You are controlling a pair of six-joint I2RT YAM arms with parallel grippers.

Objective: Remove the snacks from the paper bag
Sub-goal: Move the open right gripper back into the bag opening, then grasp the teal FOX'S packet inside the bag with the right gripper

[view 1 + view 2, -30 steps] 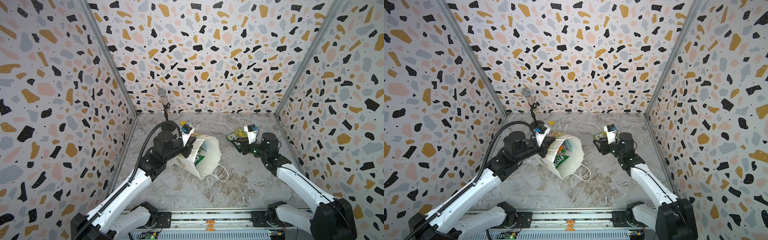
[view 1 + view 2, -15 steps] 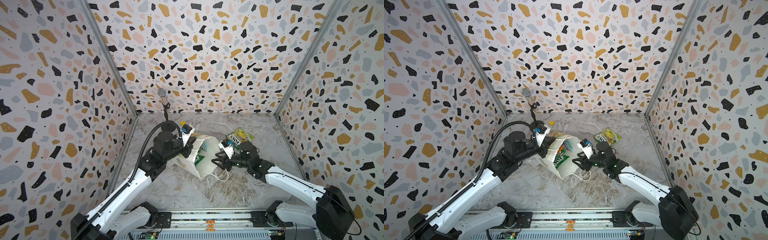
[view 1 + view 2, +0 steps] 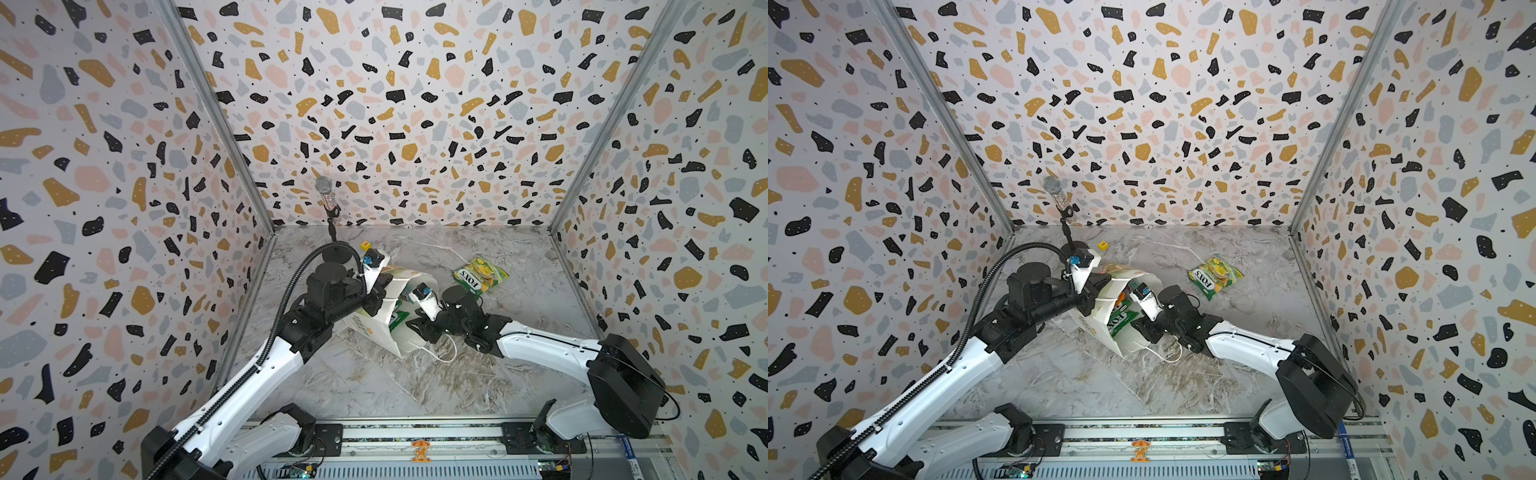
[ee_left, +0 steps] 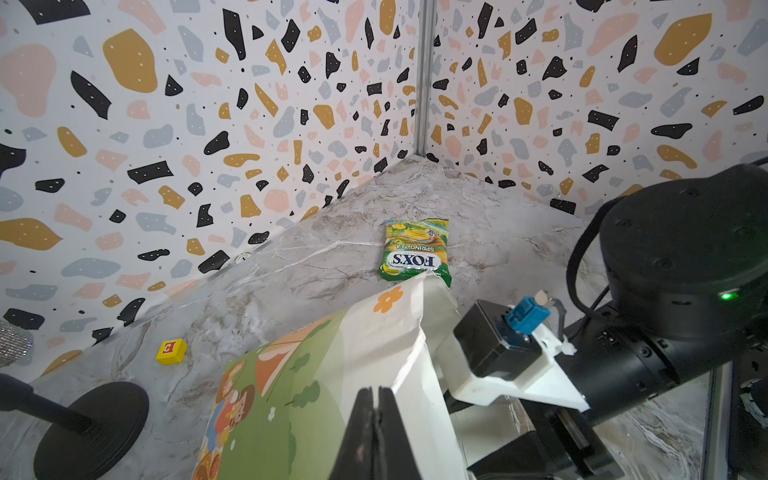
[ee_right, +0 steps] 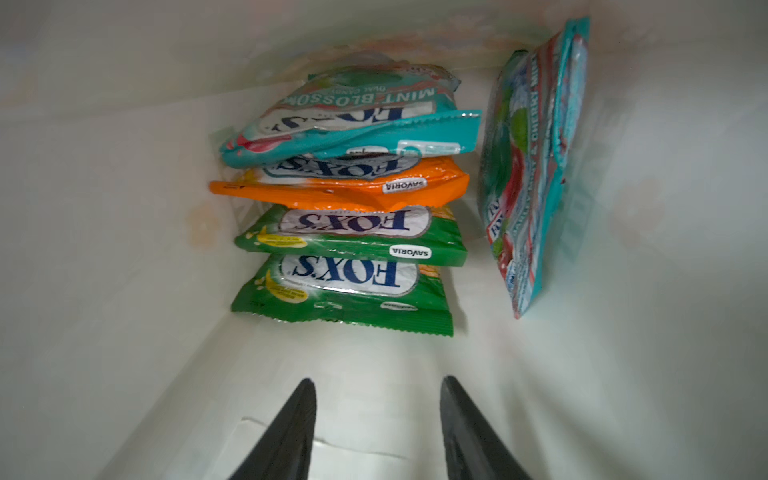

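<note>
Your bag (image 3: 376, 332) lies on its side at mid-frame in both top views, white, with its mouth facing right. The left end effector (image 4: 376, 399) is clamped on its rim. The right end effector (image 5: 377, 380) sits inside, half-spread and empty, facing four stacked pouches (image 5: 349, 232) with a teal pouch (image 5: 536, 166) on edge beside them. A green pouch (image 3: 481, 275) lies on the table (image 3: 415, 395) at upper right.

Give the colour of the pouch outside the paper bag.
The pouch is green and yellow; clearest in left wrist view.
</note>
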